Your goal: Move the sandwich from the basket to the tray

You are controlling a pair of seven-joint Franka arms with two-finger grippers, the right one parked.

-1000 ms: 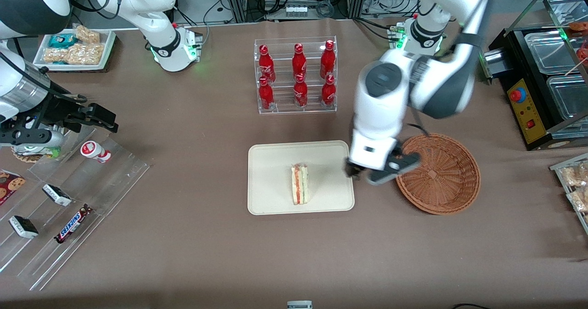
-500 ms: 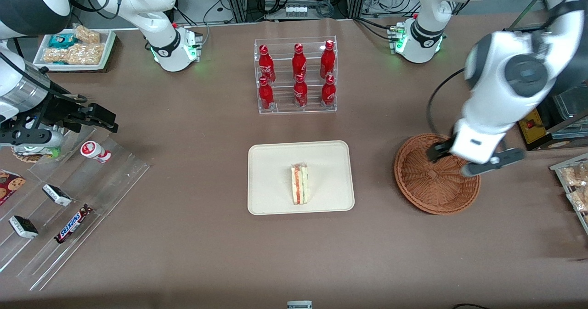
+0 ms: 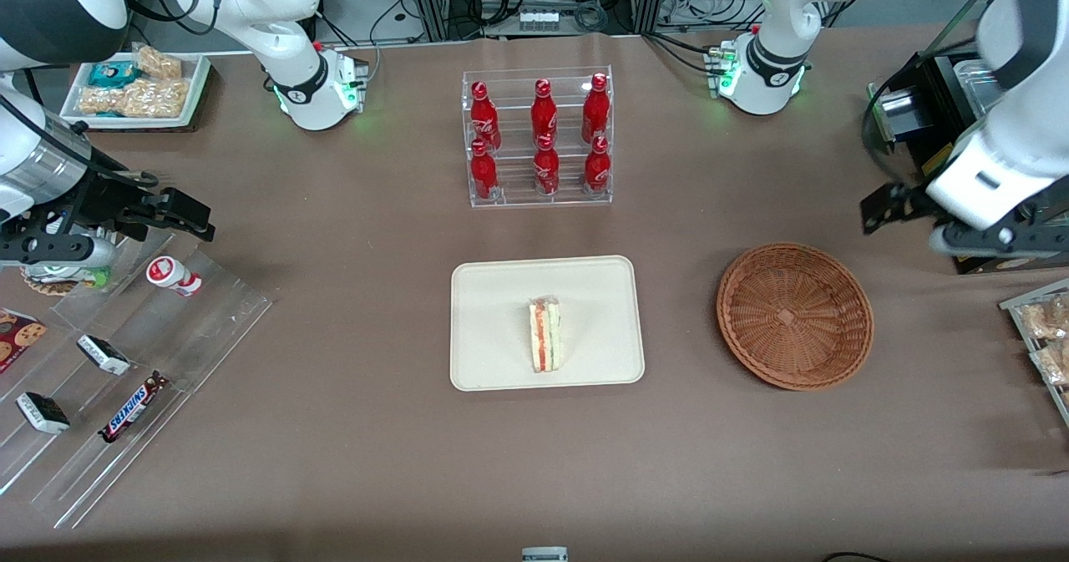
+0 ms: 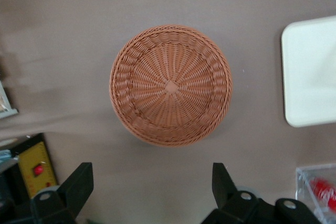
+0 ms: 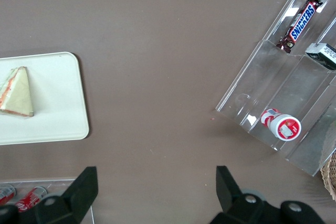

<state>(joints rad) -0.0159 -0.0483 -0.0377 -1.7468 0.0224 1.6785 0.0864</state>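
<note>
Brown cloth covers our counter (image 3: 376, 462), and cables crowd the racks at its farthest edge. Nearest the front camera among the task's things, the sandwich (image 3: 544, 335) lies flat on the tray (image 3: 493, 295), well inside the rim and lying on its side. We see the basket (image 3: 794, 316) beside the tray, toward the working arm's end of the counter, with nothing in it. By our reading the placing is done, so little can go wrong with the sandwich itself; it sits far from any edge.

What risk we do see sits with the arm. Our jaws (image 3: 919, 215) hang above the counter, farther from the front camera than the basket and close to the black box with the yellow panel (image 3: 948, 182). A careless swing there could knock that box or the clear lidded trays (image 3: 998, 94) on it. The rack of red bottles (image 3: 539, 138) stands well apart, farther from the front camera than the tray.

From the wrist camera the two black fingers (image 4: 77, 184) stand wide apart, holding nothing, pointing down, with the basket seen between them.
</note>
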